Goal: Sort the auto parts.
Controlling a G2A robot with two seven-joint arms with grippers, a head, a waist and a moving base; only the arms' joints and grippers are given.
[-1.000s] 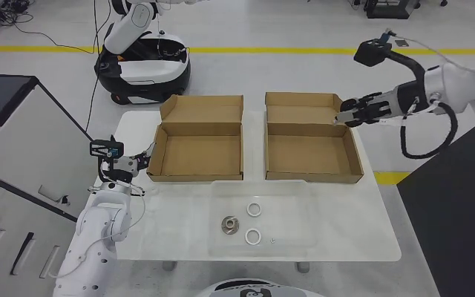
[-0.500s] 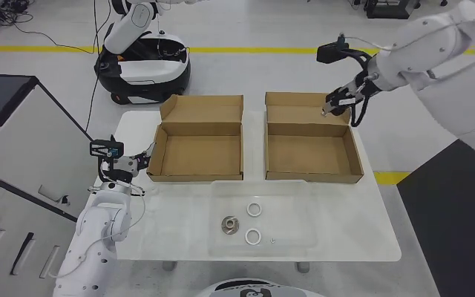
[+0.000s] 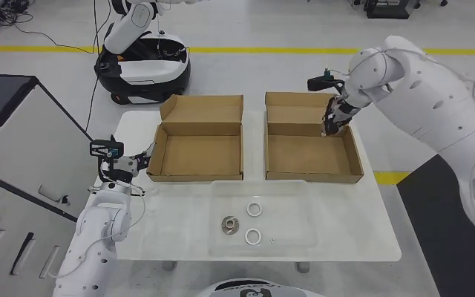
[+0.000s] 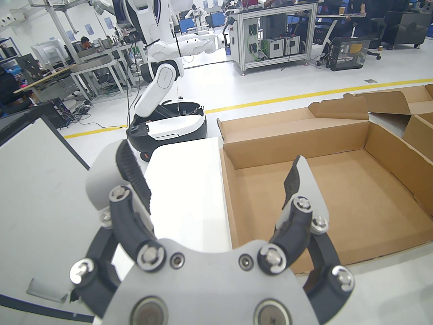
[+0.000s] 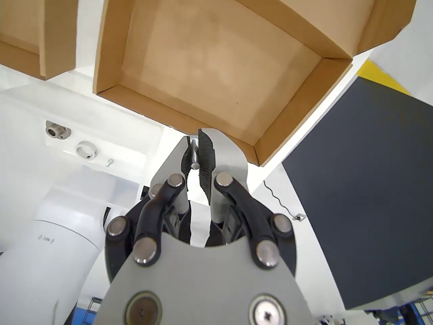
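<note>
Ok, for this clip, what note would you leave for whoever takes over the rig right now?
Right hand: shut on a bolt, held above the far right corner of the right cardboard box.
Left hand: open, holding nothing, beside the left cardboard box at the table edge.
In the clear tray, near side: a metal flange, a white ring, a second white ring, a small screw.
Done: the bolt is lifted; no part lies in either box.
Left: release the bolt, likely into this box, then sort the four tray parts.

The boxes (image 3: 197,156) are matt cardboard, the surface (image 3: 349,223) smooth glossy white, the threaded bolt (image 5: 194,157) bright metal (pads (image 5: 206,164): ribbed, rubbery black).
</note>
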